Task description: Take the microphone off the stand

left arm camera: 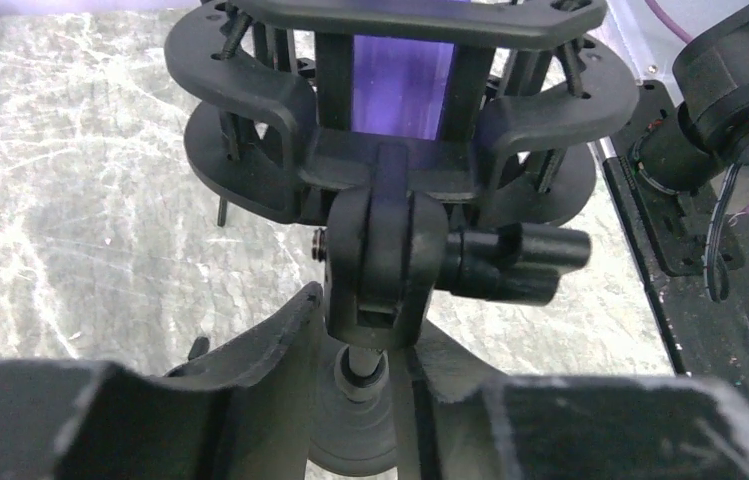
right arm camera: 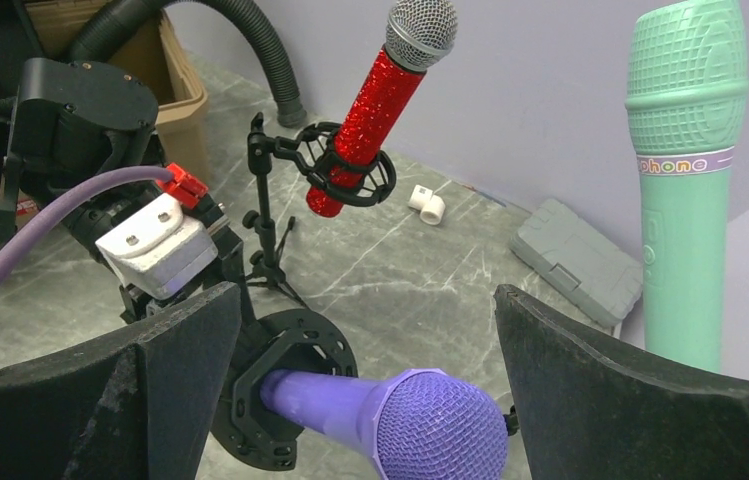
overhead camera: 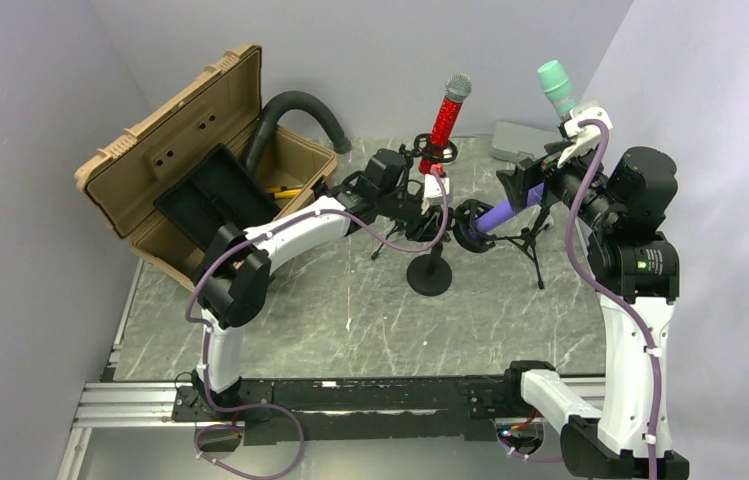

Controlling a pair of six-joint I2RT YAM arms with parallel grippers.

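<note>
- So, the purple microphone (right arm camera: 420, 425) sits in the shock mount (right arm camera: 285, 400) of the stand (overhead camera: 430, 277) at mid-table, between my two wrists. It is not yet out.
- My left gripper (left arm camera: 365, 335) stands narrow about the post (left arm camera: 360, 372), just under the swivel joint (left arm camera: 385, 255). I cannot tell whether the pads bear on the post or sit just off it.
- My right gripper (right arm camera: 365, 300) is spread wide, one finger on either side of the microphone's mesh head and touching neither side.
- If my left hold proves loose, a pull from the right would likely drag or tip the whole stand instead of freeing the microphone.
- If I pull off the barrel's own line, the body may bind in the mount's ring, or the swivel joint may fold under the side load.
- If I close on the rounded mesh head rather than the barrel, my fingers could slip off it.
- The teal microphone (right arm camera: 688, 200) stands upright near my right fingers, at about 2 o'clock in the right wrist view. A wide backing-out move could knock it.
- The red glitter microphone (right arm camera: 375, 110), at 12 o'clock, is farther off and less of a worry.
- From above, the purple microphone's long axis runs from 8 o'clock to 2 o'clock. Its tail is in the mount at the 8 o'clock end and its head points toward my right wrist.
- It looks closer to level than upright.
- In the right wrist view the head is nearest, at 6 o'clock, and the barrel recedes toward 9 o'clock.
</note>
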